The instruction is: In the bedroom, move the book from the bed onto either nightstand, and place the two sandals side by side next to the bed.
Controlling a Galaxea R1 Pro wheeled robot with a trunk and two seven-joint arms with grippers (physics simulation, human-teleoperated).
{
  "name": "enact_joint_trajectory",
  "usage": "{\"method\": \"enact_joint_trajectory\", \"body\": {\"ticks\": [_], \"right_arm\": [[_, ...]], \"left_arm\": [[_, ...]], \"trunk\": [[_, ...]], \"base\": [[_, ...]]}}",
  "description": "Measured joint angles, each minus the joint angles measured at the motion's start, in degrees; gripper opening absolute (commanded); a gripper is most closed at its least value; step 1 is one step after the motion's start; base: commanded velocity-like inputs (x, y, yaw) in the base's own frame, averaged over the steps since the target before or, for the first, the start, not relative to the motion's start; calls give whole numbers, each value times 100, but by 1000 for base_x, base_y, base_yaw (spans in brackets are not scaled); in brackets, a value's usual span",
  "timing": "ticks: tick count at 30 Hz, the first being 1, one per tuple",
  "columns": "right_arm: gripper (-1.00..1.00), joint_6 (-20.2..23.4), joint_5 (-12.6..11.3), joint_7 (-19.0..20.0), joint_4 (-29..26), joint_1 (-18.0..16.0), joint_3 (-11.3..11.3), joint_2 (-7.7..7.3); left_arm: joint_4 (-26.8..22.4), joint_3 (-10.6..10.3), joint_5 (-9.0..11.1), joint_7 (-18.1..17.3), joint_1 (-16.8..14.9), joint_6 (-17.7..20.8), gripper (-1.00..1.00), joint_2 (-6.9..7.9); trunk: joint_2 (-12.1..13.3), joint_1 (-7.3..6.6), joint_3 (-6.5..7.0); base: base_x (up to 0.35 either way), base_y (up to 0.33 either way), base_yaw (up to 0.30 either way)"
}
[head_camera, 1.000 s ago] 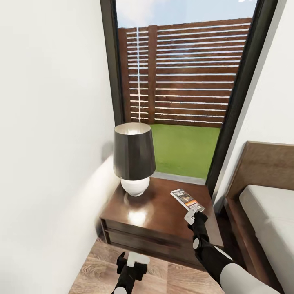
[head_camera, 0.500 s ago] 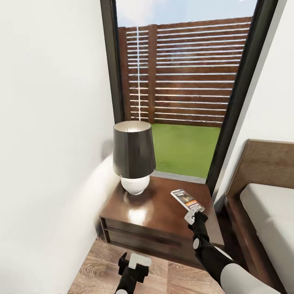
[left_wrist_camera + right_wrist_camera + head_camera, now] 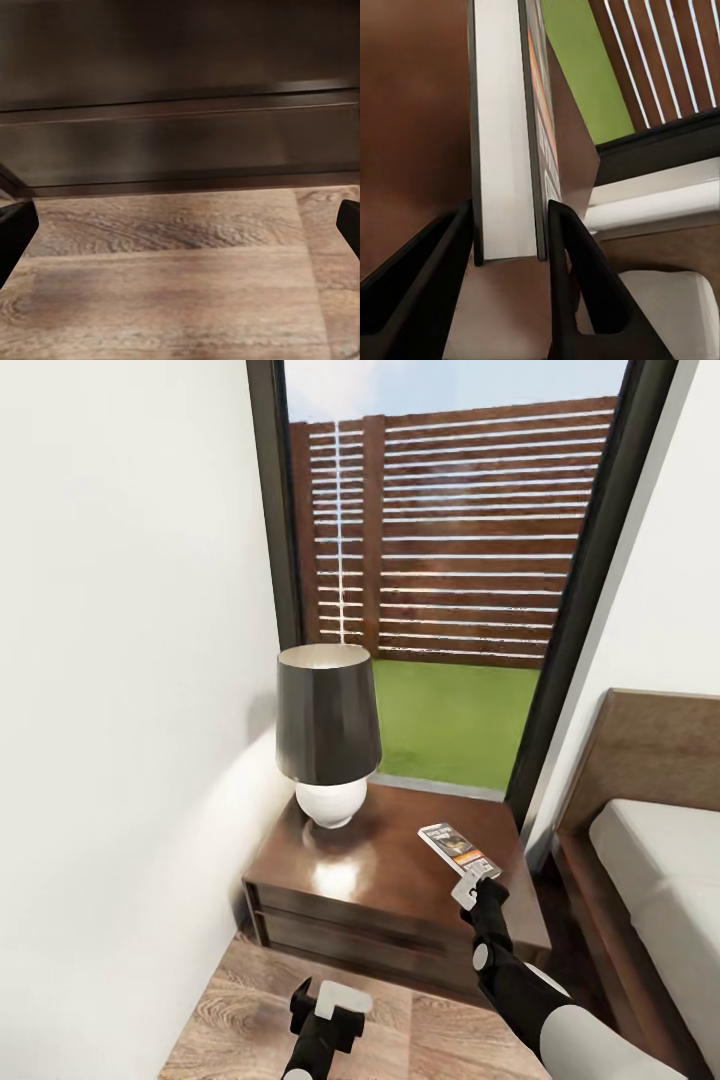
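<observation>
My right gripper (image 3: 473, 875) is shut on the near end of the book (image 3: 456, 849), a thick hardcover with an orange band. It holds the book over the right half of the dark brown nightstand (image 3: 390, 875). In the right wrist view the black fingers (image 3: 574, 262) press on the book's (image 3: 506, 135) two covers, with the white page edge between them. Low over the wood floor in front of the nightstand, my left gripper (image 3: 325, 1010) is open; its view faces the nightstand's drawer front (image 3: 180, 142). The bed (image 3: 660, 860), with its brown headboard and grey mattress, lies at the right.
A lamp (image 3: 327, 732) with a dark shade and white base stands on the nightstand's left rear. A white wall closes in at the left. Behind is a tall black-framed window (image 3: 450, 560) onto a slatted fence and grass. A narrow strip of floor separates nightstand and bed.
The head view has shifted slightly, so the nightstand and lamp sit a little higher in the picture. The right gripper still holds the book in the same spot.
</observation>
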Motion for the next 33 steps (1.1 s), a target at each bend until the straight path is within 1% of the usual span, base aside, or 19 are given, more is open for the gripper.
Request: {"method": "enact_joint_trajectory", "body": {"ticks": [10,21,33], "right_arm": [[-100,0,-1,0,0,0,2,0],[-100,1,6,-1,-2,-1,0,0],[-100,0,3,-1,-1,-1,0,0]], "left_arm": [[2,0,2,0,0,0,100,0],[3,-4,9,0,0,0,100,0],[3,-2,17,0,0,3,100,0]], "trunk": [[-401,220,-180],[-403,220,-180],[-403,218,-180]], "base": [[0,0,0],[12,0,0],[236,0,0]]}}
